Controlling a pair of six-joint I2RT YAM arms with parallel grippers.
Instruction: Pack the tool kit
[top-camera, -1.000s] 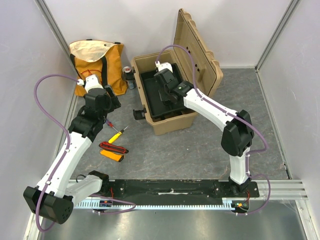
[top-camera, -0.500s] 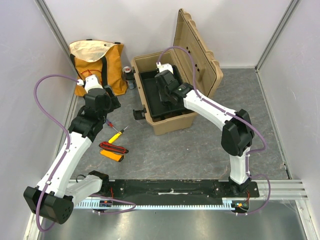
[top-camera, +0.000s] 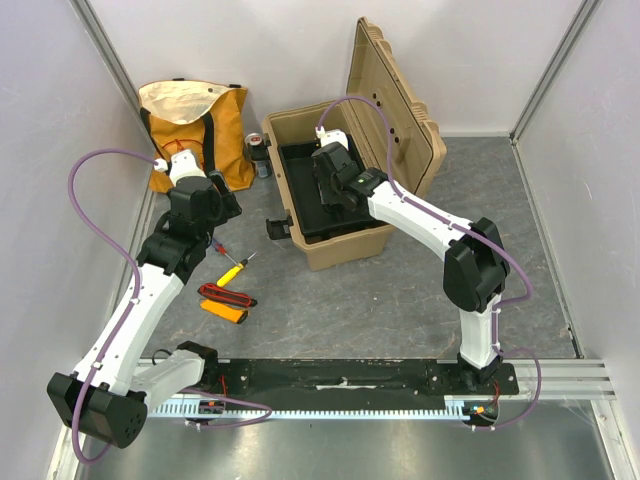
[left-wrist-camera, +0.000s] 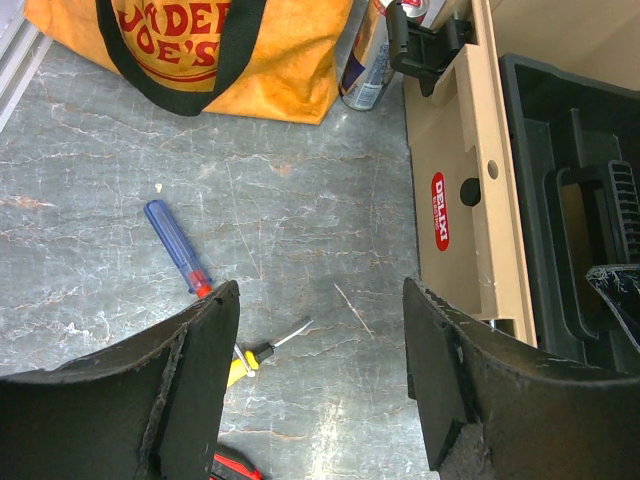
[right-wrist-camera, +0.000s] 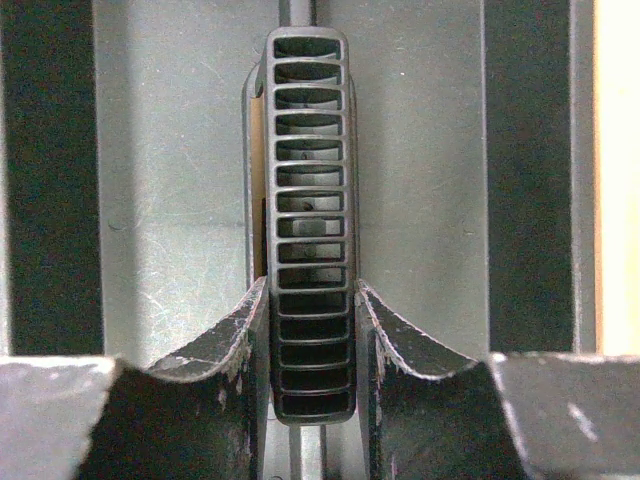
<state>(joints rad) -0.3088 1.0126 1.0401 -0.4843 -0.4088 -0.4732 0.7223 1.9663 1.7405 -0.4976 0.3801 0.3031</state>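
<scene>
The tan toolbox (top-camera: 335, 252) stands open, its ribbed lid (top-camera: 395, 100) upright, with the black inner tray (top-camera: 300, 170) inside. My right gripper (top-camera: 333, 192) is shut on the tray's ribbed black handle (right-wrist-camera: 308, 180), one finger on each side (right-wrist-camera: 310, 320). My left gripper (top-camera: 222, 210) is open and empty above the floor (left-wrist-camera: 320, 380). A red-blue screwdriver (left-wrist-camera: 175, 248) and a yellow-handled screwdriver (left-wrist-camera: 262, 352) lie just beyond its left finger. They also show in the top view, the red-blue one (top-camera: 217, 246) and the yellow one (top-camera: 233, 271). A red-black hand tool and an orange-black tool lie nearer the arm bases.
An orange-and-cream tote bag (top-camera: 195, 125) stands at the back left, also in the left wrist view (left-wrist-camera: 200, 50). A can (top-camera: 259, 152) stands between bag and toolbox. Walls close in the left, back and right sides. The toolbox's black side latch (top-camera: 277, 228) faces the left gripper.
My right gripper has shifted very slightly on the tray handle. The left arm and the tools on the floor have not moved.
</scene>
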